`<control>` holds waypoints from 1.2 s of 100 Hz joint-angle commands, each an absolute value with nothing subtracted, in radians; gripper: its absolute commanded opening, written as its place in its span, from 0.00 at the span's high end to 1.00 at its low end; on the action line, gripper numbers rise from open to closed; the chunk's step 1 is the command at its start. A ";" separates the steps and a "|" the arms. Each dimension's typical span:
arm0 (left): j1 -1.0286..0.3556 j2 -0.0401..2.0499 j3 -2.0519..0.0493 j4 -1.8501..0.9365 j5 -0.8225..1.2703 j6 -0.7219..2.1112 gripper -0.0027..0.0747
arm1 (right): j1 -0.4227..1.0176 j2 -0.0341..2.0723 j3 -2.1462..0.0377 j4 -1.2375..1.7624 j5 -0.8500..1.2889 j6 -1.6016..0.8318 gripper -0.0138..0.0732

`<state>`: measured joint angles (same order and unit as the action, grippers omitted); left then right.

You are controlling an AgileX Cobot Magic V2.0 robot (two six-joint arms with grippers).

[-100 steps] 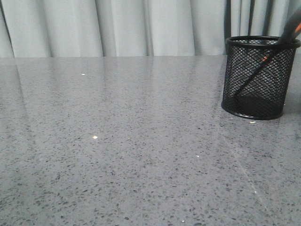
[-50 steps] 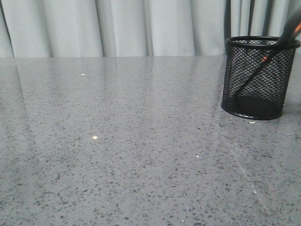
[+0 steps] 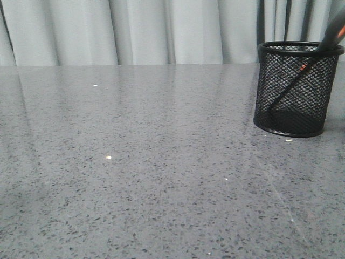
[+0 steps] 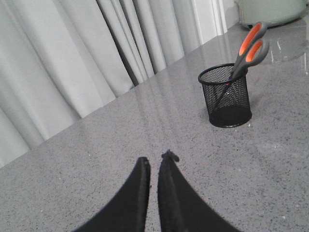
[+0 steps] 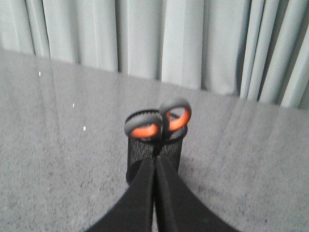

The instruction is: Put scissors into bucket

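The black wire-mesh bucket (image 3: 294, 89) stands upright at the far right of the grey table. The scissors (image 3: 333, 32) stand in it, blades down and leaning, with the grey and orange handles above the rim. In the left wrist view the bucket (image 4: 227, 99) with the scissors (image 4: 251, 46) is well ahead of my left gripper (image 4: 154, 162), which is shut and empty above bare table. In the right wrist view my right gripper (image 5: 155, 159) is shut and empty, close in front of the bucket (image 5: 137, 147), with the scissors' handles (image 5: 145, 129) just beyond its tips. Neither gripper shows in the front view.
The speckled grey table (image 3: 161, 162) runs back to a pale curtain (image 3: 140, 32). A pale green object (image 4: 270, 9) stands on the table beyond the bucket in the left wrist view.
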<state>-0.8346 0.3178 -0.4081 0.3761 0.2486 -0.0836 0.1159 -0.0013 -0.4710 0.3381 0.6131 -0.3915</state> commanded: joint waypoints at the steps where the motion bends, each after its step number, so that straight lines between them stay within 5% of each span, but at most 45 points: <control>1: -0.842 0.325 -0.434 0.368 0.156 -0.097 0.94 | 0.117 0.003 -0.491 0.352 0.518 -0.400 0.89; 85: -0.833 0.320 -0.390 0.397 0.086 -0.093 0.94 | 0.117 0.003 -0.491 0.352 0.518 -0.400 0.89; 120: -0.442 0.156 -0.035 0.167 -0.217 -0.095 0.94 | 0.117 0.003 -0.491 0.352 0.520 -0.400 0.89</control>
